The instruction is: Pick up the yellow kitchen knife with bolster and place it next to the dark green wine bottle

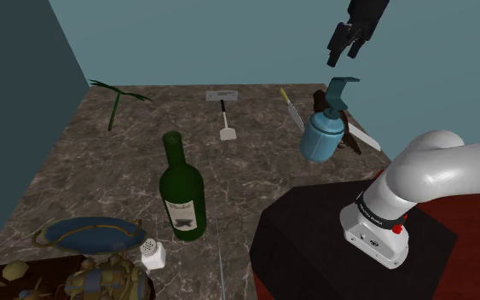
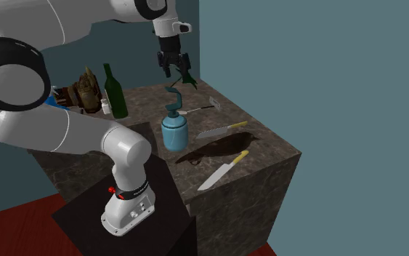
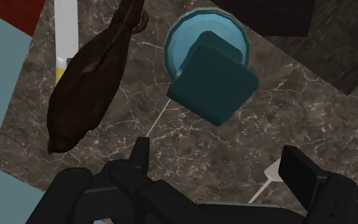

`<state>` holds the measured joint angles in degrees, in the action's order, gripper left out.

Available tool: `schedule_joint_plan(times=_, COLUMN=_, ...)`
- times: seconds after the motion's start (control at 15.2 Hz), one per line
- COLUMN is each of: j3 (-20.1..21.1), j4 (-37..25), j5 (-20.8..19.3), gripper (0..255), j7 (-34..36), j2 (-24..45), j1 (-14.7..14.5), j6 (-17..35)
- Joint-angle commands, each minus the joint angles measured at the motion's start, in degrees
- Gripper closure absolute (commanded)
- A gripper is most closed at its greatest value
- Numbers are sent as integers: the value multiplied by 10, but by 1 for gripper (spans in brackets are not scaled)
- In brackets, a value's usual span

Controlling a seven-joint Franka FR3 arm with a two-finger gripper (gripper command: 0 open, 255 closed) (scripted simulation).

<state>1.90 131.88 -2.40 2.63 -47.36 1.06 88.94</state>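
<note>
Hugging teal walls: dark marble counter w/ wine bottle.

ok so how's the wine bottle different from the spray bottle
The wine bottle is dark green; the spray bottle is light blue. The wine bottle is tall with a slim neck and a label; the spray bottle is squat with a teal trigger head. Both stand upright on the counter.
</note>
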Motion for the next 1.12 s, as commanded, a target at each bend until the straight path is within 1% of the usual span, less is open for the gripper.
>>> schedule_joint_plan(times=0.0, j3=0, j4=0, j5=0, gripper=0, j7=0, j2=0, j1=0, j6=0)
schedule_joint_plan(times=0.53, j3=-24, j4=29, j5=3, gripper=0, j7=37, j2=122, j1=32, j6=124)
schedule_joint_plan(times=1.06, j3=-51, j4=18, j5=13, gripper=0, j7=67, j2=271, j1=58, j6=234)
